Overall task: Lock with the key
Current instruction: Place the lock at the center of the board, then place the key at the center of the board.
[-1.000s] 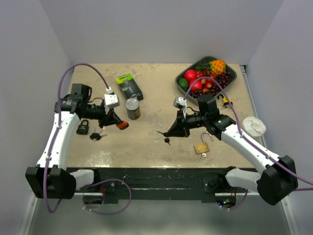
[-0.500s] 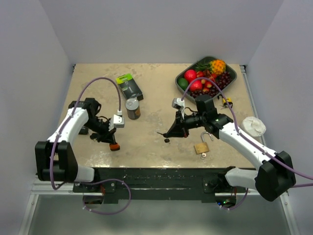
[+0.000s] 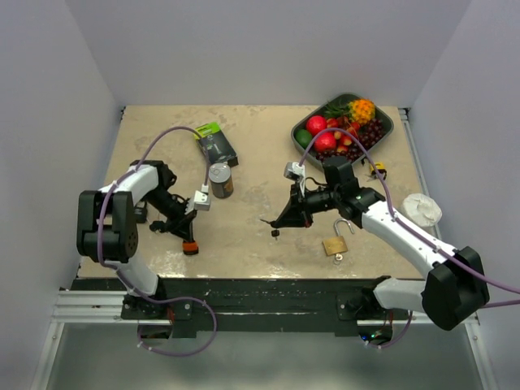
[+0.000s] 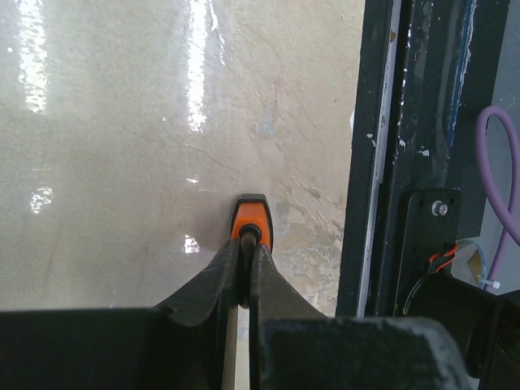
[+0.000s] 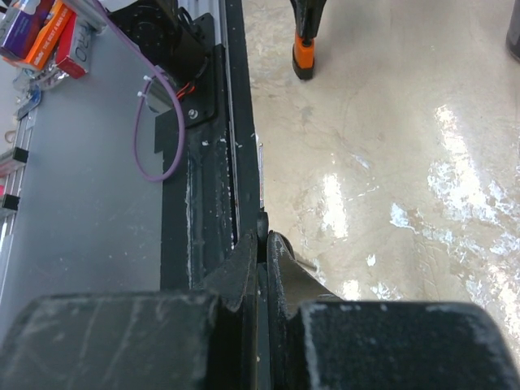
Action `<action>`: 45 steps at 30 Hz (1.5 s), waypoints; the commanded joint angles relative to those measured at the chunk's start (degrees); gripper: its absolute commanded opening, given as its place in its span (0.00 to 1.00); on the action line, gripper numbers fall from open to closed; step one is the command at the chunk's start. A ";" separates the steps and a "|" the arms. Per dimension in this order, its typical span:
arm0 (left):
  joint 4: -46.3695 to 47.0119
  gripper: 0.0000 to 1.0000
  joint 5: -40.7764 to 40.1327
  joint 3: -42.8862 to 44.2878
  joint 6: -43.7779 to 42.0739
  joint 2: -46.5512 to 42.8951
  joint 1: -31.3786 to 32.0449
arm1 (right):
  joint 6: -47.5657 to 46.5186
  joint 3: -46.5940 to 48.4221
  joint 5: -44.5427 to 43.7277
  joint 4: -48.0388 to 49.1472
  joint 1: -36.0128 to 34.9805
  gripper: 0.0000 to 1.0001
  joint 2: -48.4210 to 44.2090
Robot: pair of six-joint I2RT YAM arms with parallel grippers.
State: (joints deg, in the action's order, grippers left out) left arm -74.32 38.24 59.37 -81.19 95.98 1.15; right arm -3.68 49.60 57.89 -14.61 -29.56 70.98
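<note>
An open brass padlock lies on the table at the near right, with a small key at its lower end. My right gripper hovers left of it, shut on a thin dark key with a second small key dangling below. My left gripper is low near the table's front edge, shut on an orange-headed piece, which also shows in the left wrist view. A black padlock and a small bunch of keys lie beside the left arm.
A tin can and a black-and-green box stand at mid-left. A dark tray of fruit is at the back right, and a white round object is at the right edge. The black front rail runs just beyond the left gripper.
My left arm has folded back and swung its gripper, with the orange-headed piece, from beside the can toward the table's front edge. The right gripper has shifted slightly, still holding the key.
</note>
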 commanded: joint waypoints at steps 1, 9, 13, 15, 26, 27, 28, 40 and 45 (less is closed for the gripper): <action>0.49 0.06 1.49 5.30 -2.66 3.33 -0.01 | -1.15 2.69 -0.06 0.37 -0.06 0.00 0.30; 2.43 0.14 -0.53 10.50 -1.70 9.83 -0.01 | -1.15 2.78 -0.23 0.37 0.03 0.00 0.65; 3.48 0.18 -1.15 12.34 -1.25 12.12 -0.09 | -1.24 3.13 -0.14 0.37 -0.06 0.00 1.09; 3.83 0.21 -1.06 12.78 -1.34 12.73 -0.09 | -1.24 3.22 -0.14 0.37 0.03 0.00 1.18; 8.05 0.27 -1.59 14.71 -0.29 13.96 -0.27 | 1.65 2.60 -0.50 3.70 -0.14 0.00 2.32; 8.14 0.26 -1.33 15.33 -0.37 14.14 -0.27 | 1.92 2.52 -0.58 4.15 -0.15 0.00 2.49; 7.97 0.26 -1.32 15.51 -0.37 14.49 -0.27 | 2.01 2.51 -0.67 4.67 -0.49 0.00 2.76; 6.55 0.60 4.21 12.80 1.46 1.00 -7.03 | 9.04 4.97 -17.01 10.92 -9.80 0.00 8.64; 10.58 0.80 7.29 0.79 3.21 -11.67 -11.25 | 10.01 10.23 -24.56 13.20 -15.60 0.00 16.53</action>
State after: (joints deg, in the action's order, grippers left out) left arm -66.39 39.99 67.99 -79.61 94.06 -8.34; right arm 4.10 54.17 41.78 -5.87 -41.60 83.11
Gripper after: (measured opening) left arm 0.745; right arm 0.030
